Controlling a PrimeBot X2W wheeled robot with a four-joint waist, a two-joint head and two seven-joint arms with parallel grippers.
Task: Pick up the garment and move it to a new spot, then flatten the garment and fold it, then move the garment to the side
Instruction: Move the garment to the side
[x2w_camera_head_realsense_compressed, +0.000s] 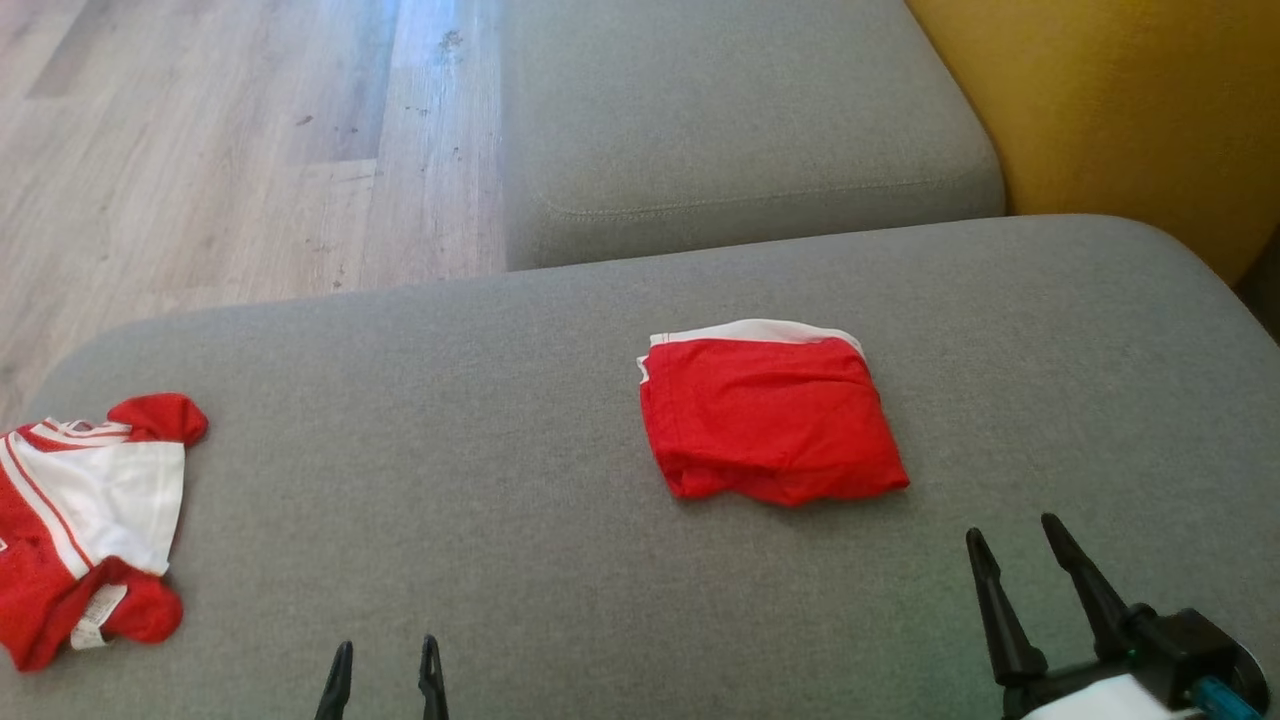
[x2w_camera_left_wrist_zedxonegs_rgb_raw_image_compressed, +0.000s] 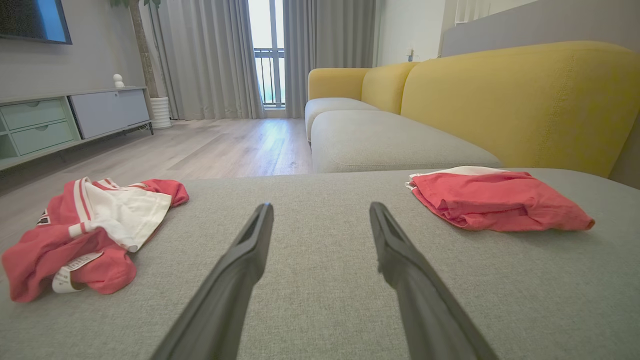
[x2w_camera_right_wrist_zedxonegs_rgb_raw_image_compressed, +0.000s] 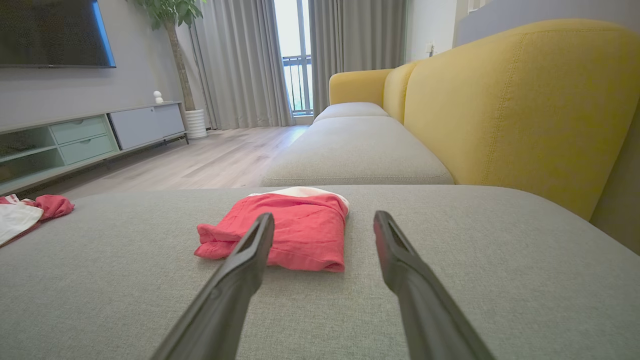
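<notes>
Left hand (x2w_camera_head_realsense_compressed: 387, 645), right hand (x2w_camera_head_realsense_compressed: 1010, 528) spread, empty — folded red garment (x2w_camera_head_realsense_compressed: 770, 420) beyond; label (x2w_camera_head_realsense_compressed: 97, 615) on jersey (x2w_camera_head_realsense_compressed: 100, 495) unreadable

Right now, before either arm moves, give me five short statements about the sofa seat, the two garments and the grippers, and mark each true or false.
1. The folded red garment lies near the middle of the grey seat cushion. True.
2. The right gripper is shut on the folded red garment. False: it is open, empty and apart from it.
3. The red-and-white jersey lies crumpled at the cushion's left edge. True.
4. The left gripper holds the jersey. False: it is open and holds nothing.
5. The two garments touch. False: bare cushion lies between them.
</notes>
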